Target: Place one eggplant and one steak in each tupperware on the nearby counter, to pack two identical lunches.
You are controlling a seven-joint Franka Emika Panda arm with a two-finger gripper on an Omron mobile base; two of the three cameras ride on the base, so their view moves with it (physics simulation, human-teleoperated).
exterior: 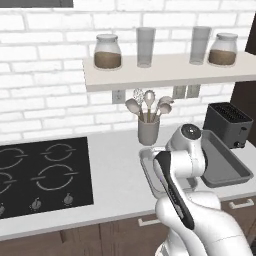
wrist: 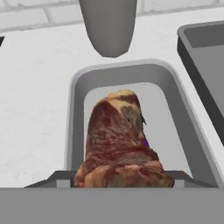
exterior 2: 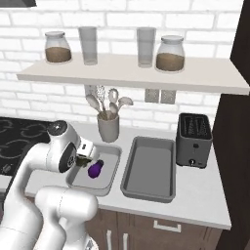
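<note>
My gripper [exterior 2: 84, 159] is shut on the mottled brown steak [wrist: 120, 140] and hangs just above the light grey tupperware [exterior 2: 111, 152]. In the hand view the steak hides most of that tray's floor [wrist: 162, 114] and the fingertips. A glossy bright purple eggplant [exterior 2: 95, 169] lies in the light tray, just right of the gripper; a sliver of it [wrist: 146, 142] peeks out beside the steak. To the right stands the darker tupperware [exterior 2: 146, 188], with nothing in it. In the left base view my arm covers much of the light tray [exterior: 146, 165]; the darker one [exterior: 227, 167] lies beyond it.
A grey utensil holder [exterior 2: 108, 128] with spoons stands right behind the light tray. A black toaster [exterior 2: 194, 139] sits at the far right, the black stovetop [exterior: 42, 172] to the left. A shelf [exterior 2: 132, 73] with jars and glasses hangs above the counter.
</note>
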